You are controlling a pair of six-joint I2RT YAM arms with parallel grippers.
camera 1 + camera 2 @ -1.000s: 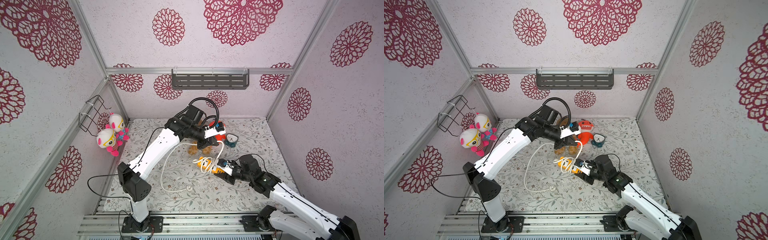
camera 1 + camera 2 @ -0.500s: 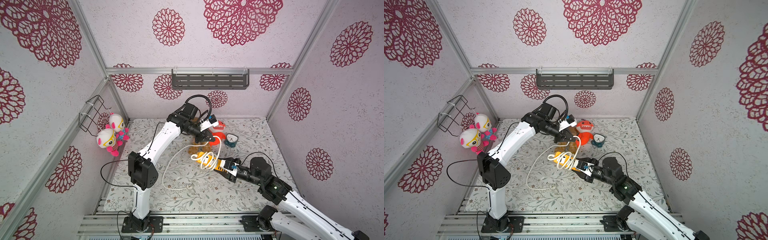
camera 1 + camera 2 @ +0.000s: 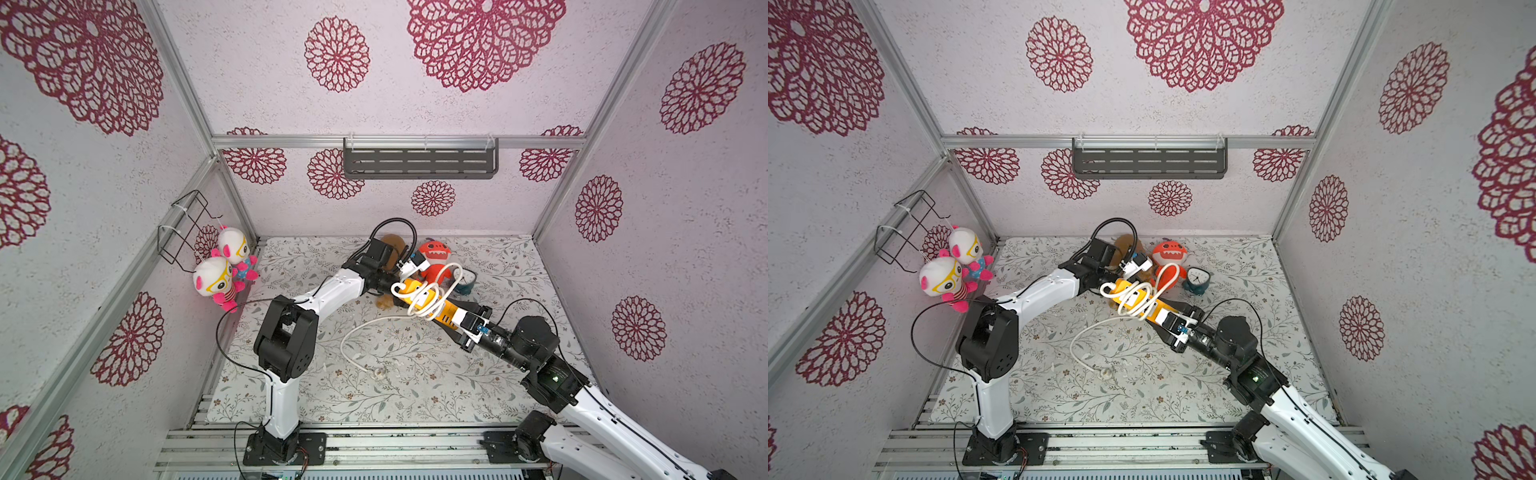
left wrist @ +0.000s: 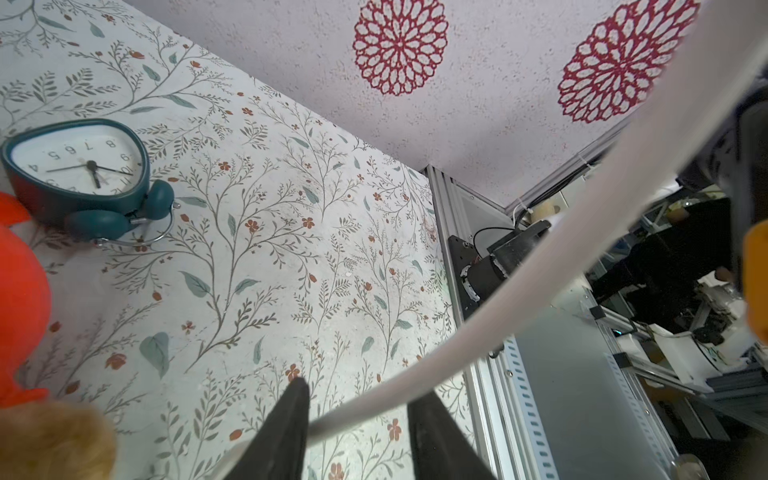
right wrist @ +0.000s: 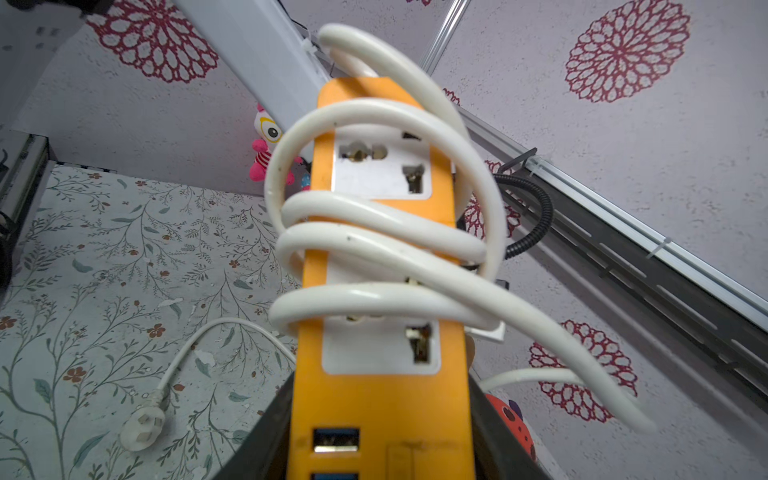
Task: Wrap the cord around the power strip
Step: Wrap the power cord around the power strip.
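The orange-yellow power strip [image 3: 448, 314] [image 3: 1160, 314] [image 5: 382, 399] hangs above the floor, and my right gripper [image 3: 457, 319] [image 3: 1169, 321] [image 5: 380, 376] is shut on its USB end. Several turns of the white cord [image 3: 428, 297] [image 3: 1133, 297] [image 5: 374, 245] lie loosely around it. The cord's tail loops down to the floor and ends in the plug [image 3: 379, 374] [image 3: 1105, 372] [image 5: 139, 432]. My left gripper [image 3: 409, 268] [image 3: 1131, 267] [image 4: 359, 388] sits at the strip's far end. It is open, and a span of cord [image 4: 540, 266] runs loosely between its fingers.
A teal alarm clock [image 3: 465, 286] [image 4: 79, 166], an orange plush [image 3: 434, 257] and a brown plush [image 3: 390, 245] crowd the back of the floor behind the strip. Two pink dolls [image 3: 220, 274] and a wire basket [image 3: 183, 224] hang on the left wall. A grey shelf [image 3: 419, 164] is on the back wall.
My left gripper has opened and no longer pinches the cord. It came down toward the strip's far end. The right gripper lifted the strip higher.
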